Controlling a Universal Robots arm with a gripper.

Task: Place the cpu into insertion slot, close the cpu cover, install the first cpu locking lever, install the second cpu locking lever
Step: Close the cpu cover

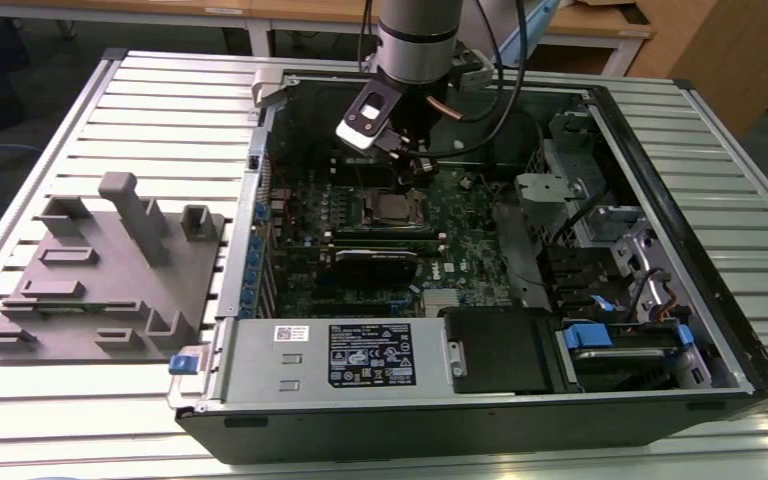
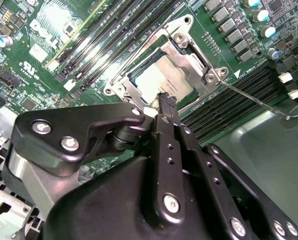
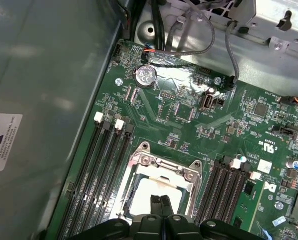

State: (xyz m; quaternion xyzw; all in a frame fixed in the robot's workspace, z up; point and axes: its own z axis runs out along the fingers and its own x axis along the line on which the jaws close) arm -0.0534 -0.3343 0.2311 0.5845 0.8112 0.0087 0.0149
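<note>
Cpu (image 2: 156, 80) lies flat in the insertion slot (image 3: 140, 160), framed by the cpu cover (image 2: 196, 62). I judge it light, stiff and fragile, best taken only by its edges. My fingers (image 2: 166, 112) are pressed together, holding nothing, poised over its edge; whether they touch it I cannot tell.

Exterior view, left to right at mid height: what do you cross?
Grey fixture block → cpu, seated on the green board → silver drive cage.
</note>
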